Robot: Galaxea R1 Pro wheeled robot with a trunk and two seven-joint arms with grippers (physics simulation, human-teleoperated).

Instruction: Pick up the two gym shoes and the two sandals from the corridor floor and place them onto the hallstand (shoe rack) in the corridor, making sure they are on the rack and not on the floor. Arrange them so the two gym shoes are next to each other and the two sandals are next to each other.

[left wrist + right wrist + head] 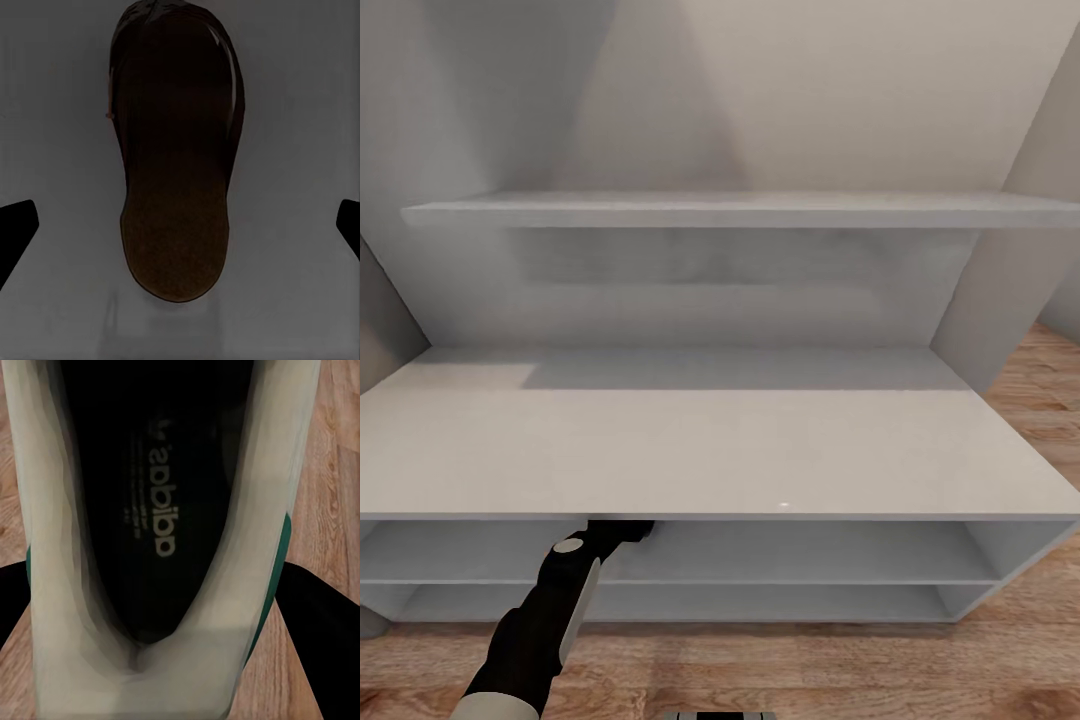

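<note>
Left arm under the bench top, right gripper at a sneaker.

The left gripper (pixel 180 225) was released, its spread fingers (pixel 16 225) on both sides of a brown sandal (pixel 176 165) lying on a grey hallstand (pixel 700 450) shelf. The right gripper (pixel 161 660) was clenched on a white gym shoe (pixel 60 585) above the wood floor (pixel 334 472).

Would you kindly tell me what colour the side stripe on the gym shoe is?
Green, on a white gym shoe with a dark insole; the right wrist view shows it best, at the shoe's edge.
</note>
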